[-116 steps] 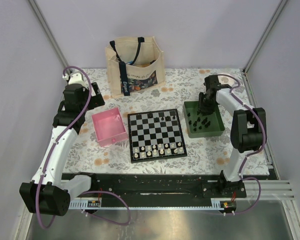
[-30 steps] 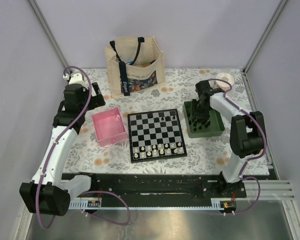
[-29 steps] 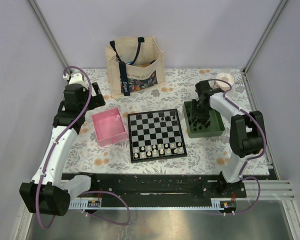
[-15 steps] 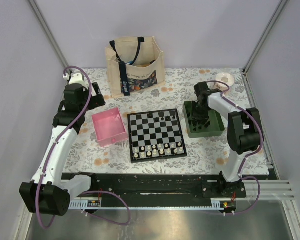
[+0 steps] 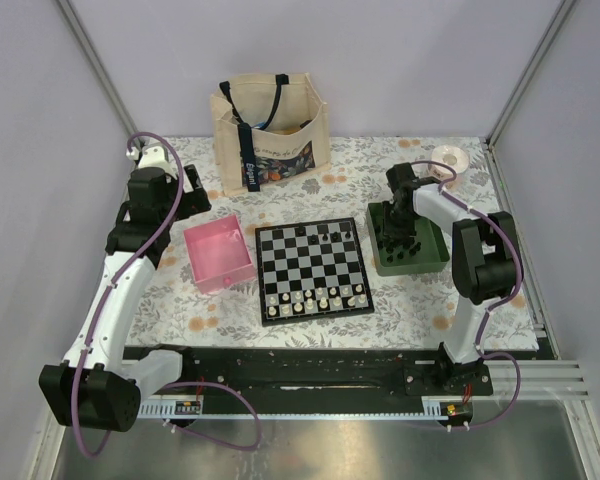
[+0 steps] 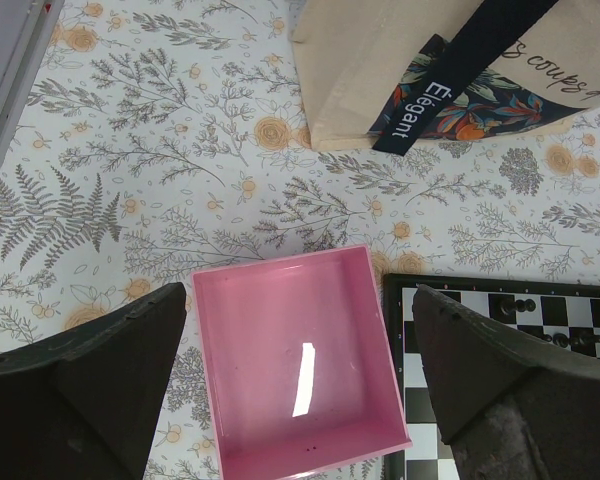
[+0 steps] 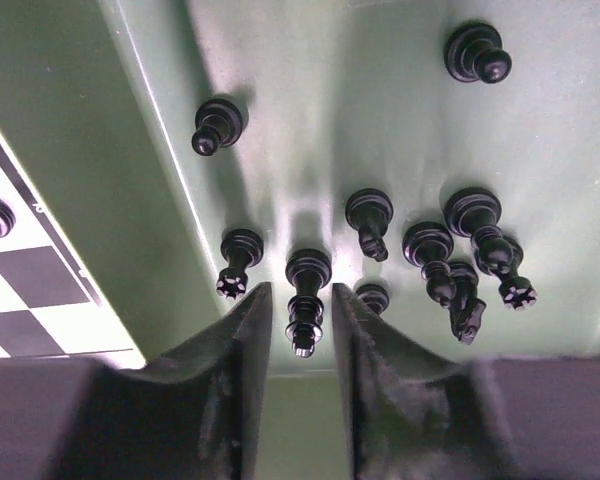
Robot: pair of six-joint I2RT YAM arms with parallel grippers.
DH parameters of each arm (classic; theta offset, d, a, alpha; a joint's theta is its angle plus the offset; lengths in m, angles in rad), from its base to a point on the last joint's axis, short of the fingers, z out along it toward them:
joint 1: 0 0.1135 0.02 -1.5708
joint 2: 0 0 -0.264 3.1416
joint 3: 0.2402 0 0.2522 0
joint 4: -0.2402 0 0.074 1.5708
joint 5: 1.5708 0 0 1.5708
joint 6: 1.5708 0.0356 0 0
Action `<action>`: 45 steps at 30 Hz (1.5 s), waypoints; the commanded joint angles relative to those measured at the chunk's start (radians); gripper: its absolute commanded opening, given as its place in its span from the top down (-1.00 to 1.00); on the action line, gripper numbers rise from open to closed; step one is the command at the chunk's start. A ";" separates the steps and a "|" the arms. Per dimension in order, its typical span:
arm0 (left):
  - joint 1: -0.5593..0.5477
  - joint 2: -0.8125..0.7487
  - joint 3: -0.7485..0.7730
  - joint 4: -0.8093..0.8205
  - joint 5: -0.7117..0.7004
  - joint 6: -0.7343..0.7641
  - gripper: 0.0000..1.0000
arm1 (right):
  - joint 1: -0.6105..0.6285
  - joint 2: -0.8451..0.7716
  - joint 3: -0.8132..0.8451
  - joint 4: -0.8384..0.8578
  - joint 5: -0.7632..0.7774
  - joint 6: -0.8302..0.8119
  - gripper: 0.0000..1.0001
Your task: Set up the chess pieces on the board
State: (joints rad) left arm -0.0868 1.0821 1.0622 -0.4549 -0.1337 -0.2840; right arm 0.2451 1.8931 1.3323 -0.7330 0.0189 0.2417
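Between right tool's fingers — chess piece

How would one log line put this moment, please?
right gripper: open astride black piece, green tray | left gripper: open near pink tray | board: partly set

- Pale lavender walls are seen closing the space in at the back and on both sides, plain and unmarked.
- Two slim metal posts are picked out in the back corners, the left post and the right post, both slanting inward toward the table.
- The table is covered by a floral cloth: grey ferns and orange blooms on white.
- A black rail is fixed along the near edge, with a ribbed aluminium strip at its right end.
- A brushed metal surface is shown below, softly sheened.
- Everything is lit evenly; only faint shadows are thrown.
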 commanded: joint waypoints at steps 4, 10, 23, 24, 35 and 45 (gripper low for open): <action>0.001 0.006 0.010 0.033 0.022 0.006 -0.98 | 0.006 -0.017 0.019 0.021 0.044 0.002 0.53; 0.002 0.001 0.008 0.033 0.017 0.008 -0.98 | 0.005 -0.101 0.056 -0.038 0.055 -0.007 0.78; 0.001 0.001 0.010 0.032 0.025 0.005 -0.98 | 0.111 -0.117 0.387 -0.178 0.018 -0.030 0.83; 0.001 -0.002 0.009 0.033 0.026 0.006 -0.98 | 0.134 -0.086 0.419 -0.187 0.013 -0.030 0.83; 0.001 -0.008 0.007 0.033 0.016 0.008 -0.98 | 0.304 0.219 0.734 -0.255 0.015 -0.012 0.85; 0.001 -0.008 0.005 0.033 0.020 0.006 -0.98 | 0.361 0.365 0.877 -0.296 0.030 -0.007 0.84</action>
State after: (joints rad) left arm -0.0868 1.0821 1.0622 -0.4549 -0.1299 -0.2840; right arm 0.5892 2.2166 2.1178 -0.9966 0.0364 0.2253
